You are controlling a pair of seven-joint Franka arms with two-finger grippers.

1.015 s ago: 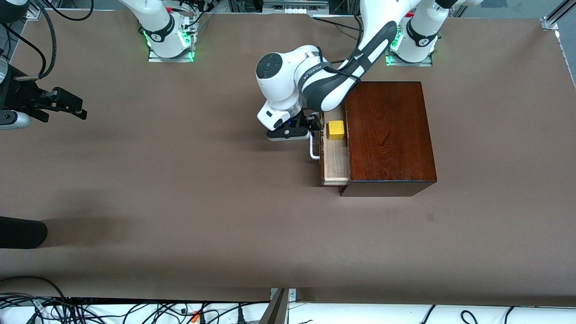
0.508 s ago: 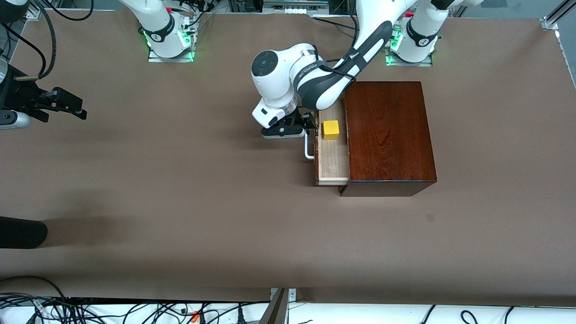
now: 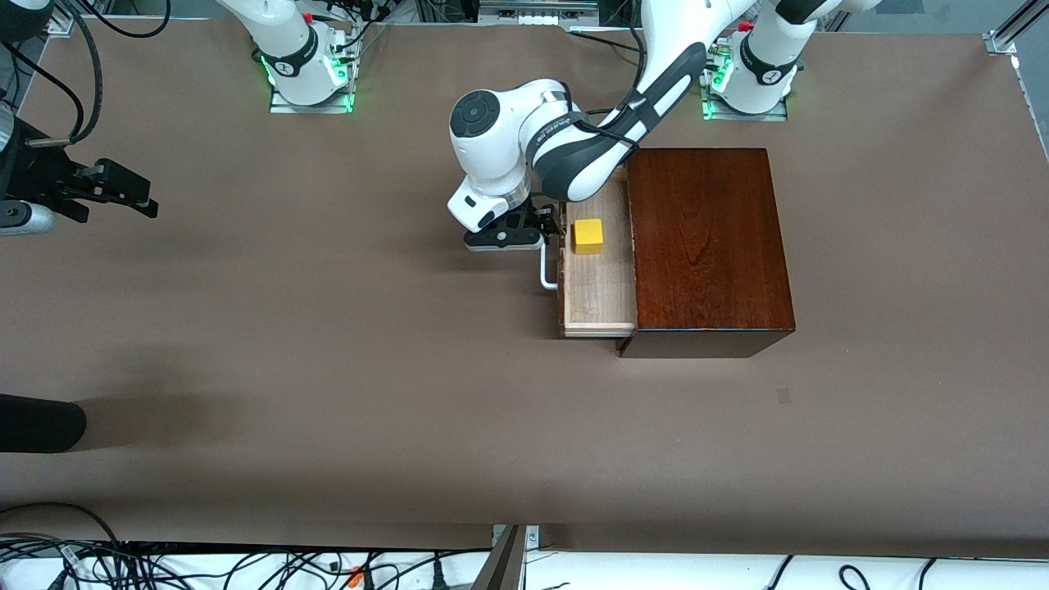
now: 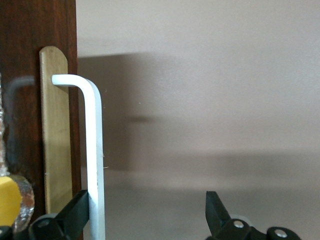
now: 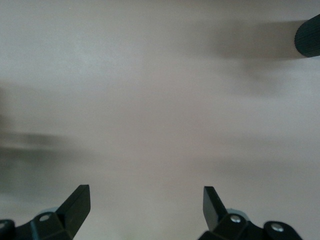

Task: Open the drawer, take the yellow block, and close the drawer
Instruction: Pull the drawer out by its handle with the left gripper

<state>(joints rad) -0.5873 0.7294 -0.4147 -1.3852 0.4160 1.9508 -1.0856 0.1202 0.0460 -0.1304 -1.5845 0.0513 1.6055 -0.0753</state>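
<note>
Two robot arms work at a big brown table (image 3: 328,369). The left gripper (image 3: 547,228) is down at the white metal U-shaped handle (image 3: 547,270) of the pale wooden drawer (image 3: 597,287). In the left wrist view its black fingers (image 4: 80,212) are wide apart. One finger touches the handle bar (image 4: 95,160) on the side by the dark red-brown drawer front (image 4: 25,75). The second finger has nothing against it, so the handle is hooked, not squeezed.

The drawer sticks partway out of the shiny dark wooden box (image 3: 705,246), toward the right arm's end of the table. The small bright yellow block (image 3: 588,236) sits inside the drawer on its pale floor, at the end farther from the front camera. It is near the left gripper, and nothing holds it.

The right gripper (image 3: 123,192) waits over bare table at the right arm's end, well apart from the box. Its fingers (image 5: 75,205) are wide apart and hold nothing.
</note>
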